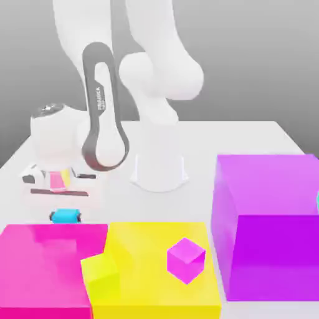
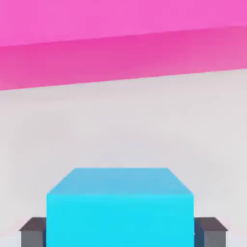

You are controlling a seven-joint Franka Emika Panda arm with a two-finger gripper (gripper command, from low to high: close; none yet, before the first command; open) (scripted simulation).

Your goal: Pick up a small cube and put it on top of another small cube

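A small bright cyan cube [image 1: 64, 217] rests on the white table [image 1: 249, 137], just behind the big pink block. My gripper [image 1: 65, 214] reaches down over it, with a dark fingertip showing on each side of it. In the hand view the small cube [image 2: 120, 202] sits between the two grey fingertips [image 2: 33, 232], which press against its sides, so the gripper [image 2: 120, 235] is shut on it. The cube still lies on the table surface. A sliver of cyan [image 1: 317, 202] peeks out at the exterior view's right edge, on top of the purple block.
Across the front stand a big pink block [image 1: 43, 268], a big yellow block [image 1: 156, 280] and a taller purple block [image 1: 268, 230]. A small yellow-green cube [image 1: 99, 274] and a small magenta cube [image 1: 185, 259] sit on the yellow block. The arm's base [image 1: 159, 168] stands mid-table.
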